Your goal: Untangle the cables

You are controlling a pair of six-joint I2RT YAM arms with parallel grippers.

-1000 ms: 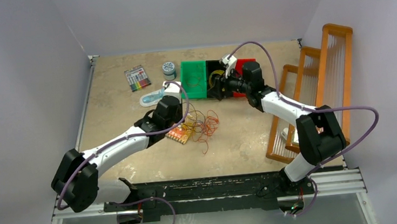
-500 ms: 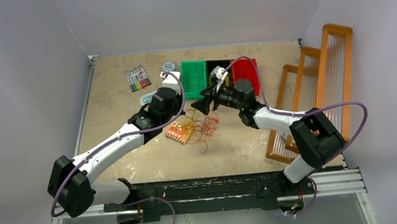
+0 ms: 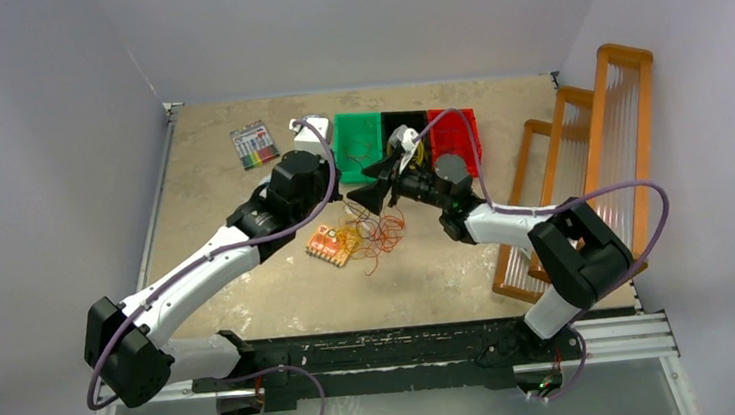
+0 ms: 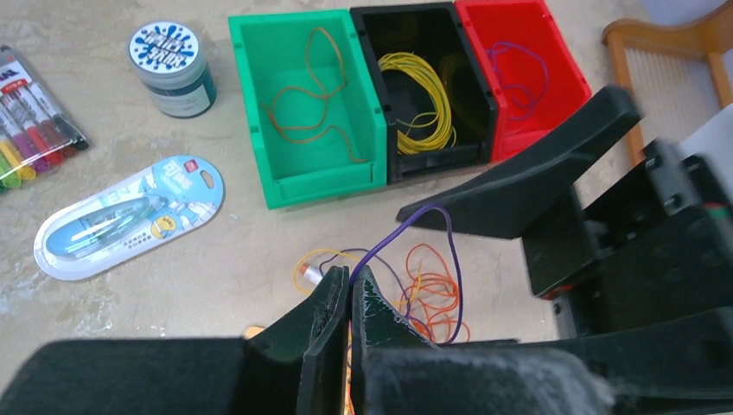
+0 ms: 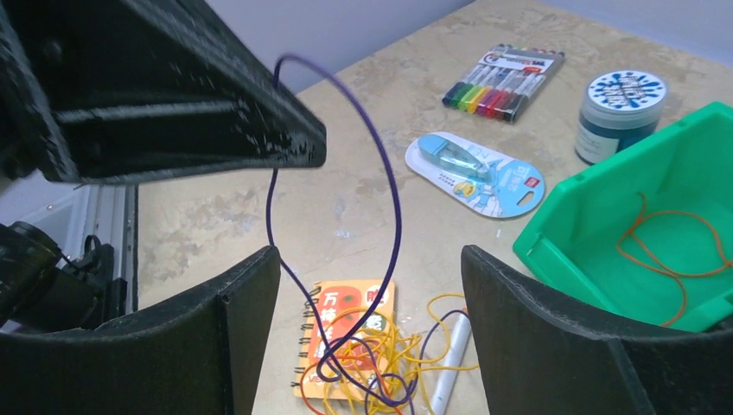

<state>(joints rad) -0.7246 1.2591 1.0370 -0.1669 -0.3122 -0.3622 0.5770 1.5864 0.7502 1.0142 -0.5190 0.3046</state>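
From above, the cables (image 3: 374,235) lie tangled mid-table, an orange notebook (image 3: 329,246) touching them at 9 o'clock; the left gripper (image 3: 346,207) and right gripper (image 3: 366,186) hang close together at the tangle's 12 o'clock. In the left wrist view, its fingers (image 4: 324,320) are clenched on a purple cable (image 4: 436,206) that loops upward. In the right wrist view, its fingers (image 5: 536,320) are spread wide, released, with the purple cable arching between them
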